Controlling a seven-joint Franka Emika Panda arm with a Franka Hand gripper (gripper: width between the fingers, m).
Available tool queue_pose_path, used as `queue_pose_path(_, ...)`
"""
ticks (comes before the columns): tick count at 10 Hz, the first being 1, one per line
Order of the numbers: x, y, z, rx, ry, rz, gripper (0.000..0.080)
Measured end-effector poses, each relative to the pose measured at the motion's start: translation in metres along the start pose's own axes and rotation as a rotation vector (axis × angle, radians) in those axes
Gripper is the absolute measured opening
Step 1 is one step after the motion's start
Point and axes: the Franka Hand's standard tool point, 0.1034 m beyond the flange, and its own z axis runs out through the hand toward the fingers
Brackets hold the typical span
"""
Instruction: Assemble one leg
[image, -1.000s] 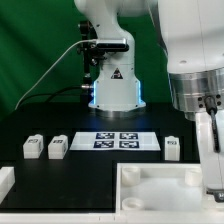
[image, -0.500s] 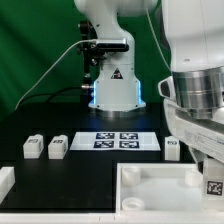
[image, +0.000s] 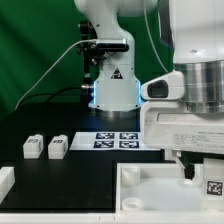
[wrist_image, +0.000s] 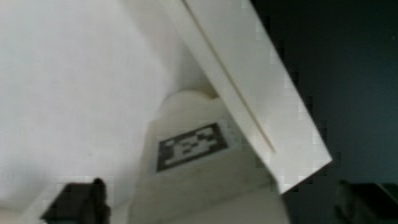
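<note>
The leg (image: 213, 187), a small white plastic peg with a square marker tag, sits in the large white tabletop (image: 150, 190); the gripper (wrist_image: 231, 205), now over it, appears open, so grasping likely comes next

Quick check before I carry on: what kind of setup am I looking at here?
Most likely a robotics lab test bench, not a workshop: a black table before a green backdrop, a marker board printed with tags, and small tagged legs laid out beside a white tabletop piece.
</note>
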Motion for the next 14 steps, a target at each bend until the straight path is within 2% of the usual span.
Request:
queue_pose_path(2,-0.0011,0.0003,0.0017,-0.003,-0.003,0.060,0.0395)
queue_pose_path(3,-0.0013,0.0004,0.0020,-0.002,-0.004,0.092,0.0395)
queue_pose_path(4,-0.0015,0.0004,0.0023,-0.002,-0.004,0.186,0.0294)
queue_pose_path(7,0.0002,0.0010,0.0014,0.003,-0.008,0.558,0.0294)
queue_pose_path(8,0.0031,0.0017,-0.0006,-0.004,-0.032,0.795,0.0294)
queue_pose_path(11,0.0029,0.0014,0.0015,0.019,-0.097,1.318,0.0294)
queue_pose_path(14,0.0065,0.0057,0.0002,0.012,-0.095,1.562,0.0296)
